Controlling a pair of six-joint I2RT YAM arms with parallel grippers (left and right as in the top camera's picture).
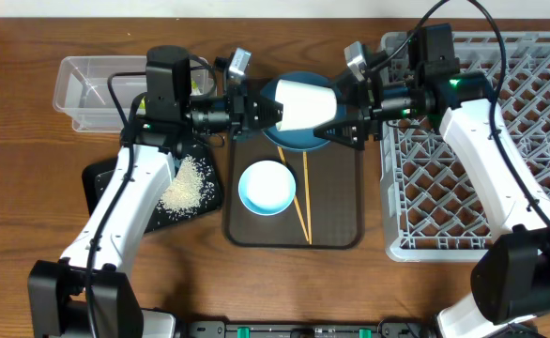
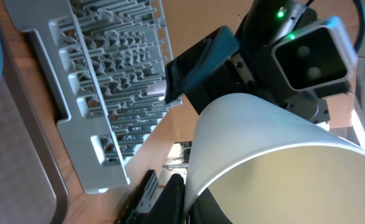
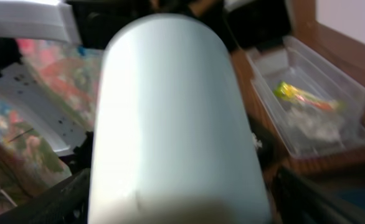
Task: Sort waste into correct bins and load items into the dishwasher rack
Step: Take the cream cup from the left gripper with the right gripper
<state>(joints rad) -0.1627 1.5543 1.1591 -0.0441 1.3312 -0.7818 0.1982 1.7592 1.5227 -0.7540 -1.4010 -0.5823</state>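
Note:
A pale green cup (image 1: 305,103) is held on its side in the air above the large dark-blue bowl (image 1: 298,143). My left gripper (image 1: 273,111) is shut on the cup's rim, which shows in the left wrist view (image 2: 189,199). My right gripper (image 1: 339,124) is open, its fingers on either side of the cup's base (image 3: 182,205). The light-blue bowl (image 1: 267,186) and two chopsticks (image 1: 303,199) lie on the brown tray. Rice (image 1: 189,183) lies on the black tray (image 1: 101,178). The clear tub (image 1: 87,89) holds the wrapper (image 3: 301,94) and tissue (image 3: 316,124). I cannot make out the pink cup.
The grey dishwasher rack (image 1: 500,150) fills the right side and also shows in the left wrist view (image 2: 101,93). The brown serving tray (image 1: 341,221) sits between the rack and the black tray. Both arms meet over the tray's far end.

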